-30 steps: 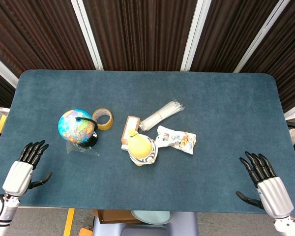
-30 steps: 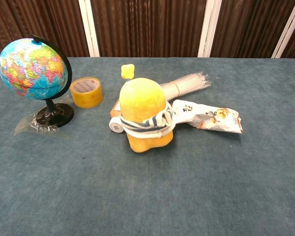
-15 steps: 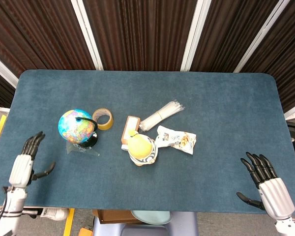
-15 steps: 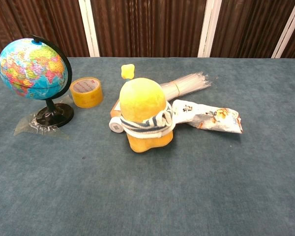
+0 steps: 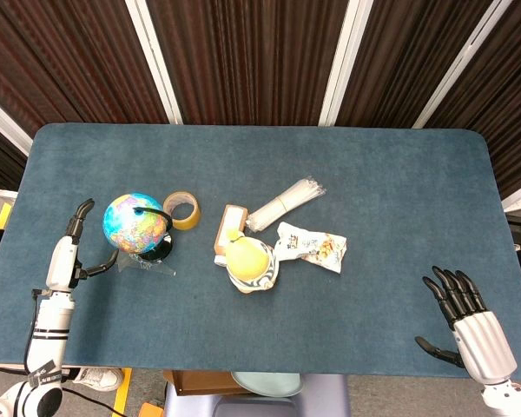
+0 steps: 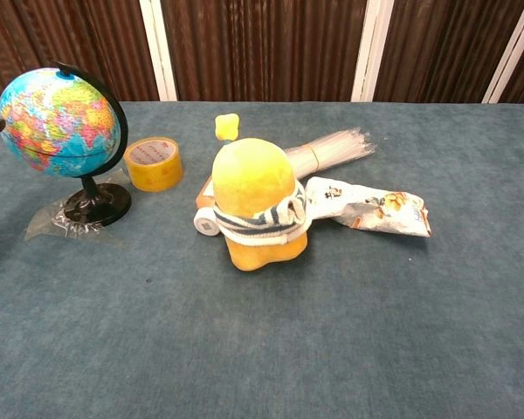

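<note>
The left hand (image 5: pixel 69 252) is up on its edge just beside the globe (image 5: pixel 135 220), on the globe's left. Its fingers are apart & it holds nothing; the thumb sticks out toward the globe's black base. It doesn't look like it touches the globe, but that's hard to tell from the head view. In the chest view only a dark fingertip shows at the left edge, near the globe (image 6: pixel 59 113).

The globe stands upright on its stand, on a bit of clear plastic wrap (image 6: pixel 54 223), at the left part of the blue table (image 5: pixel 399 200). A roll of tape (image 5: pixel 181 209) lies just right of the globe.

In the middle sits a yellow plush toy (image 6: pixel 253 202) w/ a striped scarf. A small box (image 5: pixel 228 228) is behind it, touching it. A snack bag (image 5: pixel 313 246) lies just right of the toy. A bundle of clear sticks (image 5: pixel 286 202) lies behind the bag, slanted.

The right hand (image 5: pixel 465 327) is at the near right corner of the table, well apart from everything. Its fingers are spread wide & it holds nothing
</note>
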Controlling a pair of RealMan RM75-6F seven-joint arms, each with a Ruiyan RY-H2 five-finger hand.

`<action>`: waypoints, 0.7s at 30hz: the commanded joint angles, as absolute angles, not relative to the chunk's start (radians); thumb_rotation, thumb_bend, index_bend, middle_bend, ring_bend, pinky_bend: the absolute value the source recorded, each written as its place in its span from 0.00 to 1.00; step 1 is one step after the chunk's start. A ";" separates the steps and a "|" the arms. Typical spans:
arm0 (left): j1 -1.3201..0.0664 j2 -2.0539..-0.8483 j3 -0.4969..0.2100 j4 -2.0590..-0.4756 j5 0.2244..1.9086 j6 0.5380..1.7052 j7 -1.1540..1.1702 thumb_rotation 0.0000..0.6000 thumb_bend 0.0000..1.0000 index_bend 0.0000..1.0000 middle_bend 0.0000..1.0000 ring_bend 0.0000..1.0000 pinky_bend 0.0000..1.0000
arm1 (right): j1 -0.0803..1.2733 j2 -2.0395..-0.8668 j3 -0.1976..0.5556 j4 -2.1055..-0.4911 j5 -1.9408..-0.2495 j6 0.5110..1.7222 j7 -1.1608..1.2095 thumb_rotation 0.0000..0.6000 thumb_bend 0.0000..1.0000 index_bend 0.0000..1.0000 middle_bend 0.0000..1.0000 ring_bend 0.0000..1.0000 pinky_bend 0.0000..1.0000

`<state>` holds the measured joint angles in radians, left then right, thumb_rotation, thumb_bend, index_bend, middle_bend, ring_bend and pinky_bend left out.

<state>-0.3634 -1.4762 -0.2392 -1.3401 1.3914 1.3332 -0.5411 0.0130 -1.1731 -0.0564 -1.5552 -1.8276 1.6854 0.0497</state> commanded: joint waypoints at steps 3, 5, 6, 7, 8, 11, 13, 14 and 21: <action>-0.384 -1.493 -0.250 -1.326 1.384 1.327 -0.535 1.00 0.33 0.00 0.00 0.00 0.00 | 0.012 -1.171 -0.056 -1.560 -1.824 1.684 0.050 1.00 0.12 0.00 0.00 0.00 0.00; -0.388 -1.496 -0.251 -1.321 1.378 1.318 -0.537 1.00 0.33 0.00 0.00 0.00 0.00 | 0.011 -1.171 -0.055 -1.561 -1.823 1.687 0.048 1.00 0.12 0.00 0.00 0.00 0.00; -0.391 -1.497 -0.251 -1.320 1.375 1.313 -0.538 1.00 0.33 0.00 0.00 0.00 0.00 | 0.011 -1.172 -0.055 -1.561 -1.823 1.687 0.049 1.00 0.12 0.00 0.00 0.00 0.00; -0.393 -1.498 -0.252 -1.316 1.371 1.308 -0.537 1.00 0.33 0.00 0.00 0.00 0.00 | 0.010 -1.173 -0.055 -1.561 -1.823 1.688 0.049 1.00 0.12 0.00 0.00 0.00 0.00; -0.394 -1.498 -0.254 -1.314 1.368 1.306 -0.537 1.00 0.33 0.00 0.00 0.00 0.00 | 0.010 -1.173 -0.055 -1.561 -1.823 1.687 0.049 1.00 0.12 0.00 0.00 0.00 0.00; -0.396 -1.500 -0.254 -1.311 1.364 1.302 -0.539 1.00 0.33 0.00 0.00 0.00 0.00 | 0.010 -1.172 -0.055 -1.562 -1.823 1.687 0.048 1.00 0.12 0.00 0.00 0.00 0.00; -0.396 -1.501 -0.255 -1.309 1.362 1.302 -0.540 1.00 0.33 0.00 0.00 0.00 0.00 | 0.010 -1.173 -0.056 -1.562 -1.824 1.687 0.048 1.00 0.12 0.00 0.00 0.00 0.00; -0.397 -1.502 -0.255 -1.307 1.361 1.301 -0.539 1.00 0.33 0.00 0.00 0.00 0.00 | 0.010 -1.172 -0.056 -1.562 -1.824 1.687 0.048 1.00 0.12 0.00 0.00 0.00 0.00; -0.405 -1.510 -0.264 -1.278 1.338 1.285 -0.537 1.00 0.33 0.00 0.00 0.00 0.00 | 0.010 -1.172 -0.055 -1.565 -1.821 1.684 0.048 1.00 0.12 0.00 0.00 0.00 0.00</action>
